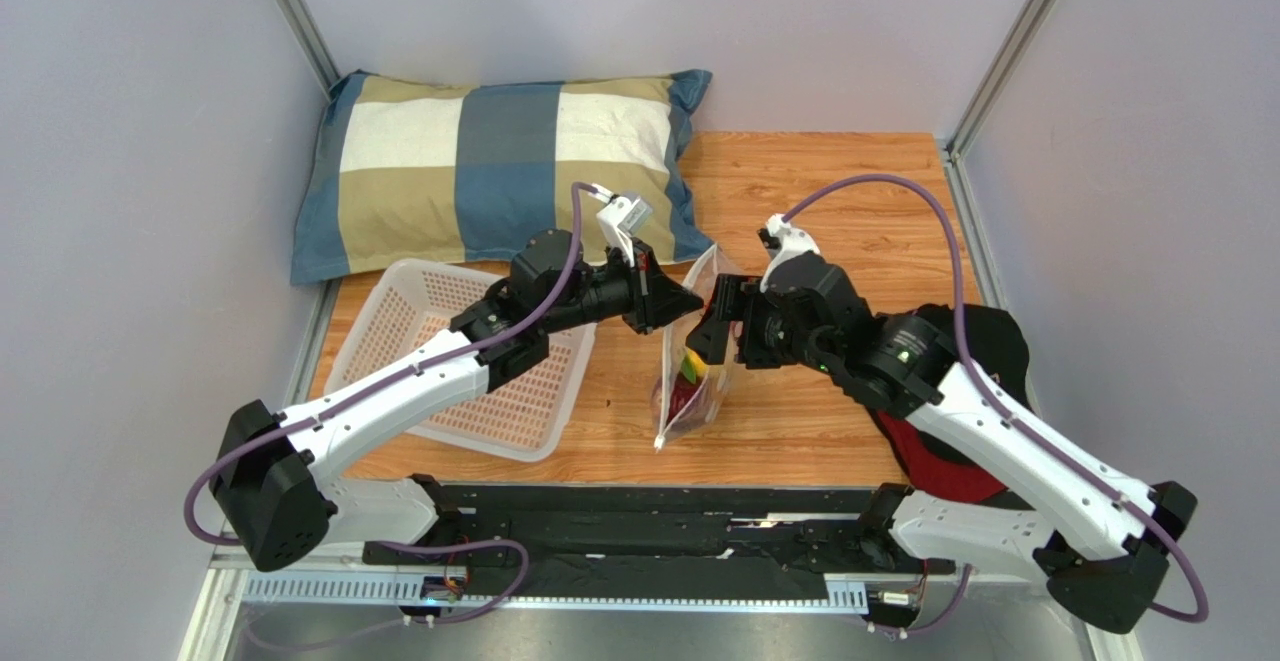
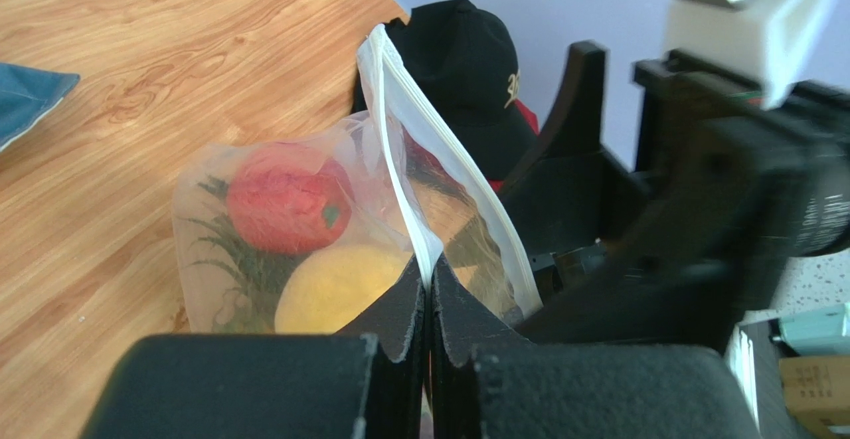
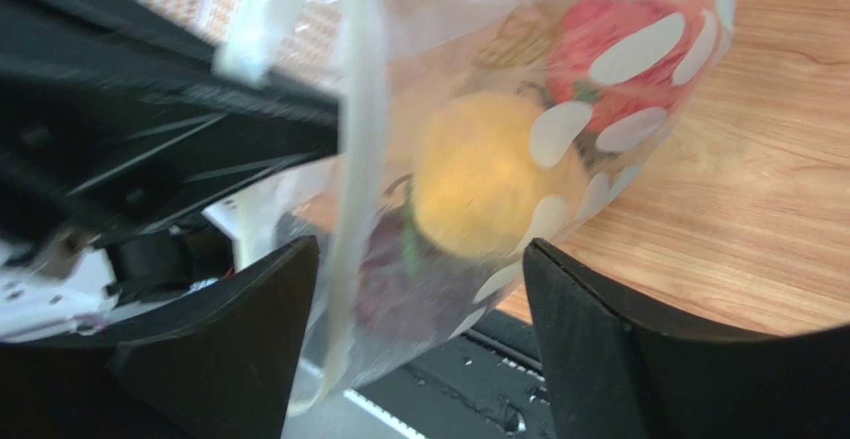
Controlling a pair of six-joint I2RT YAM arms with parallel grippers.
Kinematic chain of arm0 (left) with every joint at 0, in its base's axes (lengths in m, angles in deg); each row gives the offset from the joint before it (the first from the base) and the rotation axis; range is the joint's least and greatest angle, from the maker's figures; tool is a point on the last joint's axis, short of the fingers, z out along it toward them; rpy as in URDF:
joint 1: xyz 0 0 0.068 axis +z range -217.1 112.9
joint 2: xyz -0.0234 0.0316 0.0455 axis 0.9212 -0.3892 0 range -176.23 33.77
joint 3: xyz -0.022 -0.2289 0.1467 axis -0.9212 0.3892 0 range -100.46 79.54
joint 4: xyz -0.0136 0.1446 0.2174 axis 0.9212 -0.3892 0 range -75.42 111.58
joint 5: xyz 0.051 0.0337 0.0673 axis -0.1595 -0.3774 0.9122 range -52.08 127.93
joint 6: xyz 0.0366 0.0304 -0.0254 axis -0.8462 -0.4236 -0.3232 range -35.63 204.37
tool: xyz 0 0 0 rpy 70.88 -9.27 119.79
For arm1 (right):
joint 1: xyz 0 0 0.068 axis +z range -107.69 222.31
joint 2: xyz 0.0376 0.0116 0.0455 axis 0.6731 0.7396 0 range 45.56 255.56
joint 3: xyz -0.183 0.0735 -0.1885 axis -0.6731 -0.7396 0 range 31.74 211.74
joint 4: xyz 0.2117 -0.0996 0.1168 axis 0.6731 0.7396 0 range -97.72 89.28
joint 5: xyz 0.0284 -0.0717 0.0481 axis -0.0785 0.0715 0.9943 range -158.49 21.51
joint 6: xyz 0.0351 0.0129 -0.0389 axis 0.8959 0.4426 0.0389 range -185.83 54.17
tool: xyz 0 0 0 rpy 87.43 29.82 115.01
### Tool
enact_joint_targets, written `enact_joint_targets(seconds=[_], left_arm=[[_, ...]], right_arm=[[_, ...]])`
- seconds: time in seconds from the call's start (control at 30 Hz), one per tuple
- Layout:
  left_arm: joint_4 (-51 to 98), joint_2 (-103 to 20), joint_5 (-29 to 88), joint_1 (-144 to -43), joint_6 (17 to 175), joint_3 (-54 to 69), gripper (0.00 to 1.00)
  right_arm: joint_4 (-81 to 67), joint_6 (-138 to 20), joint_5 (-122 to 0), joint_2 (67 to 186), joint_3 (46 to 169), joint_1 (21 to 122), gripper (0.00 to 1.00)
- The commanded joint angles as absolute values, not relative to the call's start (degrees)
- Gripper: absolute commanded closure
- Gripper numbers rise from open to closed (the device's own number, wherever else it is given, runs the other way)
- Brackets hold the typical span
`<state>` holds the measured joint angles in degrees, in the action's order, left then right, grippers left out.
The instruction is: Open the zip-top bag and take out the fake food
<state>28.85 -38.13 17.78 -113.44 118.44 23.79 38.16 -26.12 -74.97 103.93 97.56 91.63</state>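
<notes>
The clear zip-top bag point(image 1: 694, 369) hangs upright over the table's middle, between my two grippers. My left gripper point(image 1: 669, 306) is shut on one lip of the bag's white zip strip point(image 2: 399, 175); the jaws pinch it at their tips point(image 2: 429, 285). Through the bag I see the fake food: a red berry point(image 2: 284, 205), a yellow fruit point(image 2: 334, 285) and a green sprig point(image 2: 234, 260). My right gripper point(image 1: 718, 324) is open, with the bag point(image 3: 559, 130) hanging between its fingers point(image 3: 419, 300). The yellow fruit point(image 3: 479, 190) and a dark purple piece point(image 3: 389, 290) show there.
A white perforated basket point(image 1: 451, 376) lies left of the bag under my left arm. A checked pillow point(image 1: 496, 166) lies at the back left. A black and red cap point(image 1: 977, 391) lies under my right arm and also shows in the left wrist view point(image 2: 464, 70).
</notes>
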Motion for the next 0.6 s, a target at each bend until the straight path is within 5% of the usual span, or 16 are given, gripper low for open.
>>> enact_joint_targets(seconds=[0.0,0.1,0.3,0.57], left_arm=[[32.83,-36.11,18.94,-113.24,119.09,23.46,1.00],[30.99,-35.40,19.82,-113.24,117.78,23.20,1.00],[27.30,-39.96,19.12,-113.24,117.51,18.81,1.00],[22.65,-44.11,18.85,-113.33,114.89,16.96,1.00]], right_arm=[[35.51,-24.60,-81.76,105.94,97.13,91.79,0.45],[40.59,-24.87,-86.93,105.16,97.14,91.61,1.00],[51.22,-28.99,-97.40,98.39,101.42,91.00,1.00],[50.21,-32.07,-88.36,102.93,98.63,91.26,1.00]])
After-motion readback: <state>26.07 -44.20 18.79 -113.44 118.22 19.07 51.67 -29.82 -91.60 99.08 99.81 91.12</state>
